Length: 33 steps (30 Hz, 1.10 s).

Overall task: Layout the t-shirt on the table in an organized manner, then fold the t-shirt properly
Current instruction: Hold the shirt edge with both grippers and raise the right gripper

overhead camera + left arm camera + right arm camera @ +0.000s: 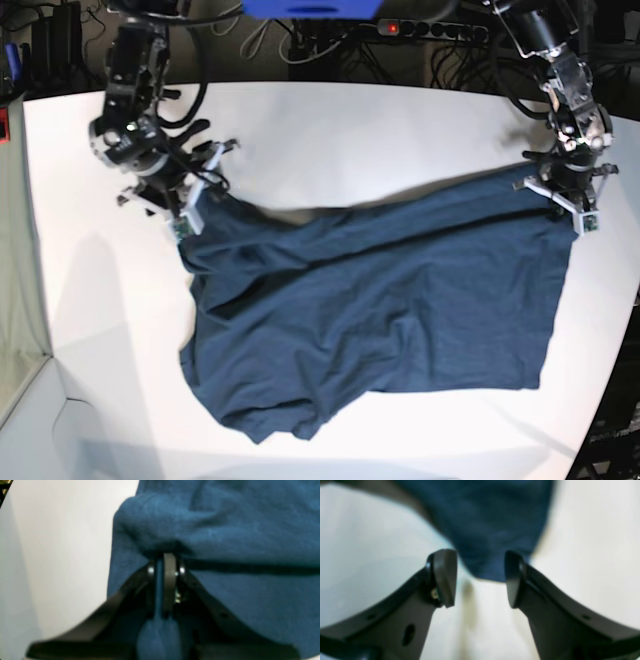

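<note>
T-shirt (380,310) lengthwise across table (330,130)

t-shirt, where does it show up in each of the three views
Left wrist: the t-shirt fills the right and centre, a fold pinched in the left gripper.
Right wrist: it hangs top centre, its tip just beyond the open right gripper.
Base: it spreads across the middle, between both grippers.
Shared landmark: the white table.

Plain dark navy-blue t-shirt (390,310) on a white table (330,130), black grippers.
</note>
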Motion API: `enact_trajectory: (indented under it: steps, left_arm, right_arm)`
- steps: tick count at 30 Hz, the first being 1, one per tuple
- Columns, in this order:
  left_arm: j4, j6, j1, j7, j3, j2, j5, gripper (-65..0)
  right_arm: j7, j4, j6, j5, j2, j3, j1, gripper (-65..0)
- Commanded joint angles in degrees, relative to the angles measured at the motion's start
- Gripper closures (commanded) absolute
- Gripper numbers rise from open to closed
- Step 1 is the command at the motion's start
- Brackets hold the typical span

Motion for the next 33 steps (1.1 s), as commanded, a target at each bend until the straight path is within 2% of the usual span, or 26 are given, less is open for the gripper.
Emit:
enact_trajectory:
  steps: [1,4,11,13,16,19,20,25,27,29,33]
  left_arm:
    - [0.9,0.0,-0.6,-0.4,0.0,-0.9,-0.1,-4.0]
    - [0.9,0.0,-0.6,-0.4,0.0,-1.1,-0.1,-4.0]
    - [0.9,0.0,-0.4,-0.4,0.0,-1.1,-0.1,-4.0]
    - [0.9,0.0,-0.3,-0.4,0.0,-1.1,-0.1,-4.0]
    - [0.9,0.0,-0.3,-0.4,0.0,-1.0,-0.1,-4.0]
    - [1.0,0.0,-0.3,-0.4,0.0,-1.0,-0.1,-4.0]
    - [1.0,0.0,-0.3,-0.4,0.0,-1.0,-0.1,-4.0]
    - [1.0,0.0,-0.4,-0.4,0.0,-1.1,-0.1,-4.0]
    - [1.0,0.0,-0.5,-0.4,-0.1,-1.1,-0.1,-4.0]
    - [1.7,0.0,-0.5,-0.4,-0.2,-1.1,-0.1,-4.0]
    - [3.3,0.0,-0.5,-0.2,0.0,-1.1,-0.1,-4.0]
  right_arm:
    - [1.2,0.1,-0.1,0.6,0.2,-0.5,0.5,-31.1]
    - [1.5,-2.8,-0.1,0.6,0.2,-1.0,0.8,-31.0]
    - [8.4,-9.7,-0.2,0.4,0.5,-0.4,1.6,-30.8]
    - [9.8,-11.6,-0.2,0.4,0.6,-0.5,1.7,-28.7]
    - [10.4,-13.0,-0.2,0.4,1.2,-0.5,2.5,-17.5]
    - [10.1,-12.4,-0.2,0.4,1.2,-0.4,2.7,0.0]
    - [9.9,-11.0,-0.2,0.4,1.2,-0.4,2.7,0.0]
    - [2.1,1.9,0.3,0.5,1.3,-0.9,2.3,0.0]
    - [-2.5,7.4,2.7,0.5,1.3,-1.5,2.4,0.0]
    - [-7.6,12.0,3.4,0.5,1.3,-3.3,2.5,0.0]
    - [-14.7,14.9,3.4,0.5,1.3,-6.2,2.3,0.0]
